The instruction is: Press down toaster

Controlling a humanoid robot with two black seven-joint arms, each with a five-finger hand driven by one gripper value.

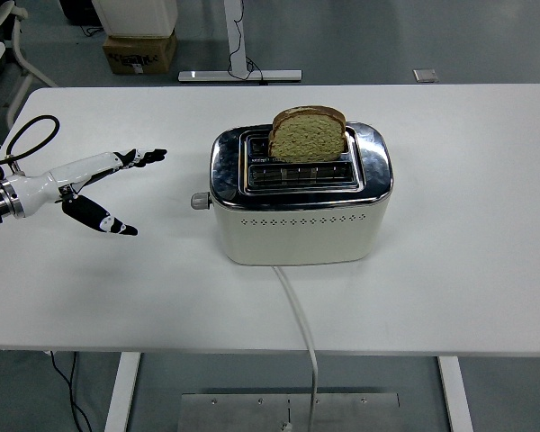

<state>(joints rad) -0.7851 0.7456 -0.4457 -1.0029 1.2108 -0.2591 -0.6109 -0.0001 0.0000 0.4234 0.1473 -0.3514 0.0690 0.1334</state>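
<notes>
Over the table's left side, one robot hand, the left hand (94, 184), reaches in from the edge with its fingers (144, 157) stretched out straight toward the right and its thumb (103, 219) splayed downward; it grips nothing and is well apart from everything else. Right of it, near the middle of the white table (468, 180), stands one cream toaster (299, 195) with a shiny metal top and two slots. Its single lever knob (198, 201) juts from the left end, facing the hand. One slice of bread (308, 135) stands upright in the far slot; the near slot is empty. One white cord (299, 328) runs from the toaster's front over the near table edge.
</notes>
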